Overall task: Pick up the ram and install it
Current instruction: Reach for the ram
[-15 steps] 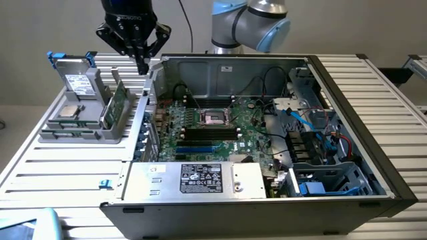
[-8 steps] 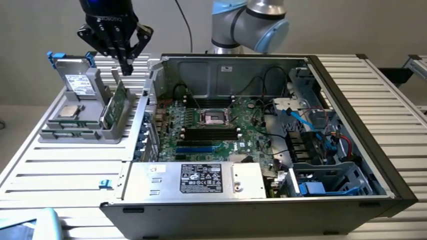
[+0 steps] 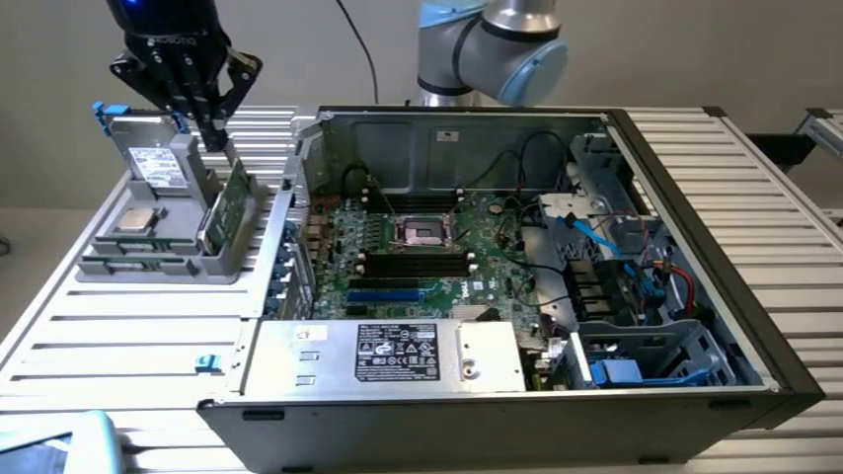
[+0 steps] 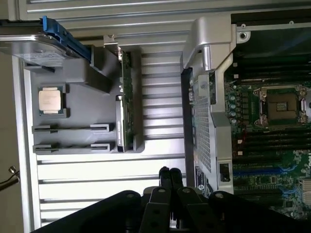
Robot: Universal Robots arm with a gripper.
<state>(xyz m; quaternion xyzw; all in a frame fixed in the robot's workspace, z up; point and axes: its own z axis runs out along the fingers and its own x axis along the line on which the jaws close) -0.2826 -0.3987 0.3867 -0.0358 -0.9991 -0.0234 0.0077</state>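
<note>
Exterior view showed the gripper (image 3: 215, 131) hovering, jaws together and empty, just above the ram (image 3: 227, 209). The ram stood on edge in the grey holder (image 3: 152, 272) beside the computer case (image 3: 500, 425), probably to leave its top edge free for pinching.

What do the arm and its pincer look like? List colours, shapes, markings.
The arm is silver-grey, with a rounded joint and a light blue cap. The pincer is black, with jointed, linked fingers, white lettering on its body and a blue glow above. A thin black cable hangs beside the arm.
</note>
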